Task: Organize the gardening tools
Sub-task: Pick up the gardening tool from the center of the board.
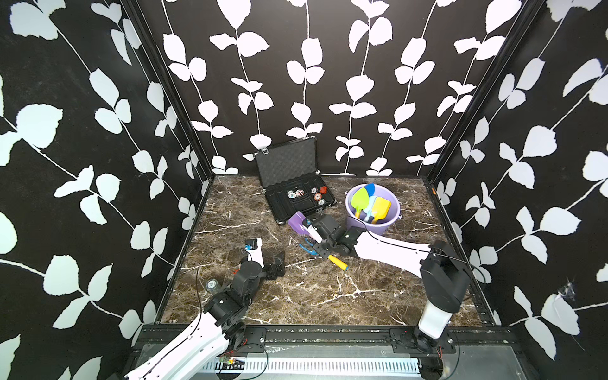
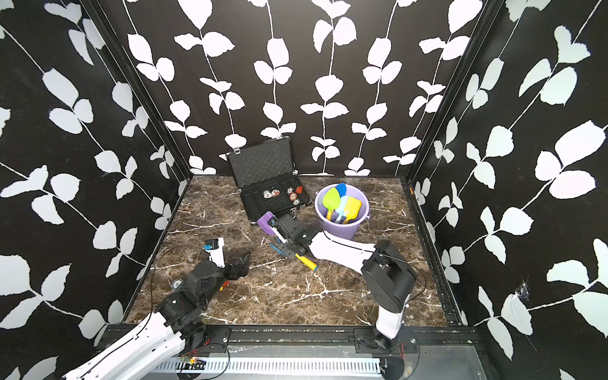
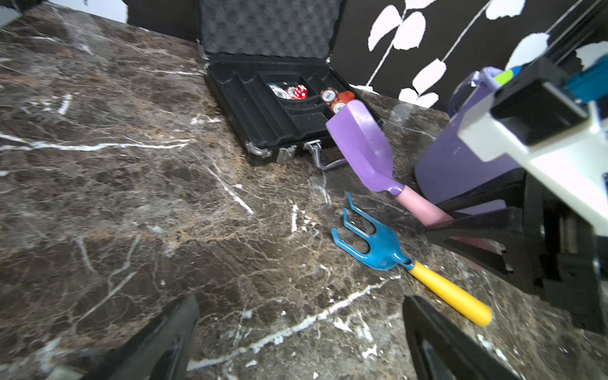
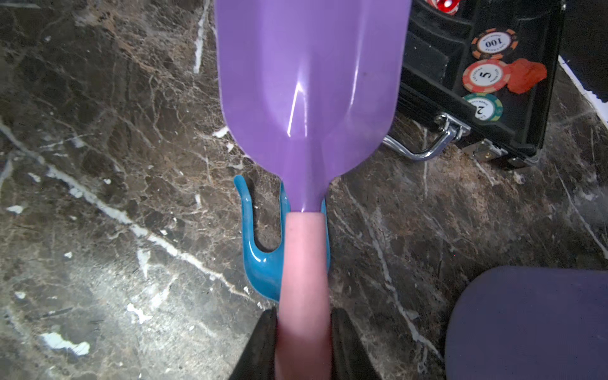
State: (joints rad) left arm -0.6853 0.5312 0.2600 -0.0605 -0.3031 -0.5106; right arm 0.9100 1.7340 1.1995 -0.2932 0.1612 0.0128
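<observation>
Clamping the purple scoop (image 4: pixel 309 82) by its pink handle (image 4: pixel 304 263), your right gripper (image 4: pixel 304 329) holds it above the blue rake (image 3: pixel 375 245) on the table (image 3: pixel 131 197), blade pointing toward the black case (image 3: pixel 250 108) and away from the purple bucket (image 1: pixel 391 223) beside that arm, while your left gripper (image 3: pixel 299 316) hangs open farther off.

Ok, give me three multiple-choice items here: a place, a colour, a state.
1. The blue rake lies: A in the bucket; B on the table; C in the case.
2. The purple scoop has a handle that is: A pink; B yellow; C green.
3. The left gripper is: A open and empty; B shut on the rake; C shut on the scoop.
Key: B, it lies flat on the table; A, pink shows where the right gripper clamps it; A, its jaws stand wide apart over bare table.
</observation>
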